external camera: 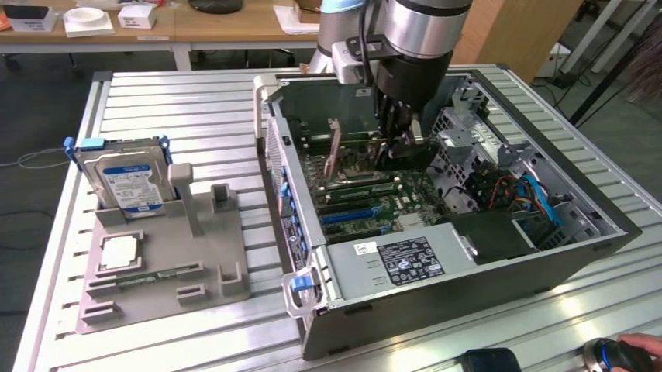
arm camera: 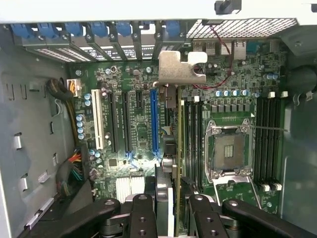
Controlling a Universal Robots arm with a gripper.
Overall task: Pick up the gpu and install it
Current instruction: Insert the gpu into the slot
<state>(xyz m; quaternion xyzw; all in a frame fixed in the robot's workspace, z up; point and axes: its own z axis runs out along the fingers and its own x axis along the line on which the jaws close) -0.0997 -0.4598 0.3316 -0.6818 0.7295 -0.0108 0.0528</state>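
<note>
Holding gpu (arm camera: 173,148) edge-on | tool (arm camera: 171,213) clamped on it | over motherboard (arm camera: 138,134)

tool (external camera: 398,139) inside computer case (external camera: 435,310), hard drive (external camera: 124,180) outside

**Much of the Card Out of Sight**

In the exterior view the arm (external camera: 414,31) runs out past the frame's top edge. Its wrist blocks most of the gpu (external camera: 405,155) inside the computer case (external camera: 342,310), and which slot lies under the card cannot be told there. The wrist view gives the gpu (arm camera: 173,158) edge-on, its faces hidden, clamped in the gripper (arm camera: 173,215), whose fingers (arm camera: 143,218) are cut off by the frame. A hand (external camera: 636,355) at the corner of the table (external camera: 207,101), on the exterior view's right, is cropped. Print on the hard drive (external camera: 129,182) label is too small to read.
</note>
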